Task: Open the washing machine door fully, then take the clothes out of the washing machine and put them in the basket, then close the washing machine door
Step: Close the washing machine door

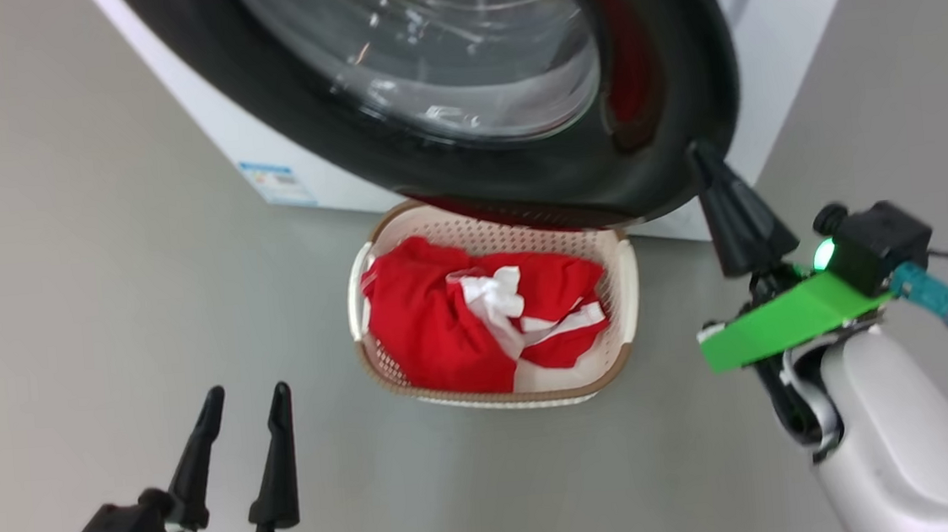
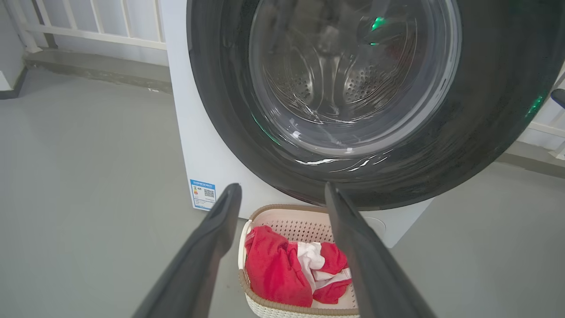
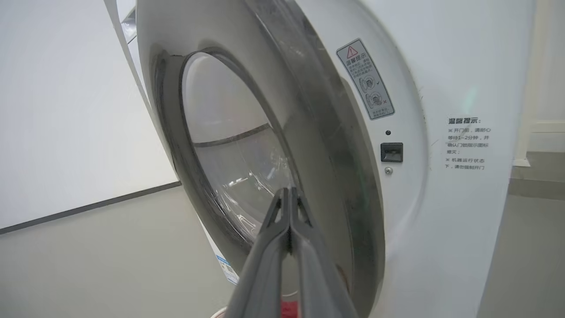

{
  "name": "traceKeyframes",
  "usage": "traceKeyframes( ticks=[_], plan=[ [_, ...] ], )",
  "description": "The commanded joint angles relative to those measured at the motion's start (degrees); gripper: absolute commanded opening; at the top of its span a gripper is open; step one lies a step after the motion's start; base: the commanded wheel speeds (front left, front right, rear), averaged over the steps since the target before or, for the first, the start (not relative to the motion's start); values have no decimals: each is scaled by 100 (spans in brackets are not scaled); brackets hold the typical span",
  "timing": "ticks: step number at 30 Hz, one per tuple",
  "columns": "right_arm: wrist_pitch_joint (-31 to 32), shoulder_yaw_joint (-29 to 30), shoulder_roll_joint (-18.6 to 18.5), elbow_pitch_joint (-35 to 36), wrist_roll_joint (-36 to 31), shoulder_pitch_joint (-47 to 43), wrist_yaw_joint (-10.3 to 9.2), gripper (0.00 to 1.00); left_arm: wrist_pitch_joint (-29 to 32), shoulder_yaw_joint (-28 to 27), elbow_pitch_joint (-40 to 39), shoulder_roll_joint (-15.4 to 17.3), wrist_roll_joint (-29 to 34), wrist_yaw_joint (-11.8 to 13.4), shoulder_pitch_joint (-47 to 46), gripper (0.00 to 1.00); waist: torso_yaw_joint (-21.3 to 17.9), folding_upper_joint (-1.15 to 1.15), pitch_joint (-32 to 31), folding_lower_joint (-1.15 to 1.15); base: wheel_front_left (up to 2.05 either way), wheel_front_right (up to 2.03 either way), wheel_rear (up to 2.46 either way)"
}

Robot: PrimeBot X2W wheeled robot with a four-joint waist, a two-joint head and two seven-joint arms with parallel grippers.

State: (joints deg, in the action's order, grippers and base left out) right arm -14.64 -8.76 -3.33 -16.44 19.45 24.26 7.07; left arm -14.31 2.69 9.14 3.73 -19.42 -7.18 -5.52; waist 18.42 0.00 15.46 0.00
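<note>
Right gripper [image 1: 708, 171] is clenched on nothing, its two dark fingers pressed into a single blade whose tip sits at the free edge of the large round washing machine door with the glossy black rim and bulging glass window [image 1: 662, 74]. Whether it actually touches the rim cannot be told. Closed like this it likely serves as a blunt pusher for swinging the door shut, which needs no grasp. The right wrist view looks along the gripper [image 3: 289, 194] at the door [image 3: 309, 132], which stands ajar and leaves the dark latch socket [image 3: 391, 152] on the big white boxy front-loading washing machine [image 3: 463, 221] uncovered. The left gripper [image 1: 247, 398] hangs released and wide open, low and well apart from the door, apparently parked out of its swing. The small cream perforated plastic basket with a brown woven-look rim [image 1: 480, 236] stands on the grey floor [image 1: 87, 288] just in front of the machine, partly under the door. It holds the bright red garment with white trim [image 1: 427, 320] and the plain white garment [image 1: 497, 294], so only the closing looks left. A small blue label [image 1: 277, 180] on the machine is too small to read. Beside the opening are a sticker with a red warning triangle [image 3: 365, 79] and a printed note [image 3: 465, 143] headed 温馨提示; its smaller lines concern waiting before opening. No brand is legible.
</note>
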Motion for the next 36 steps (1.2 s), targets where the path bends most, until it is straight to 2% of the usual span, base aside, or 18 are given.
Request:
traceKeyframes(
  ticks=[1,23,36],
  plan=[
    [-36,-51,46,101,-78,205,42,0,-69,-161,-112,48,-77,-31,-190,100,297,0,304,0,0,0,0],
    [-36,887,-59,-74,-452,1539,42,0,-69,396,-215,-52,-431,-31,-1015,100,825,0,1292,0,0,0,0],
    [-36,1397,7,-30,-491,2181,42,0,-69,467,-190,-81,-531,-31,-1150,100,940,0,1510,0,0,0,0]
  ],
)
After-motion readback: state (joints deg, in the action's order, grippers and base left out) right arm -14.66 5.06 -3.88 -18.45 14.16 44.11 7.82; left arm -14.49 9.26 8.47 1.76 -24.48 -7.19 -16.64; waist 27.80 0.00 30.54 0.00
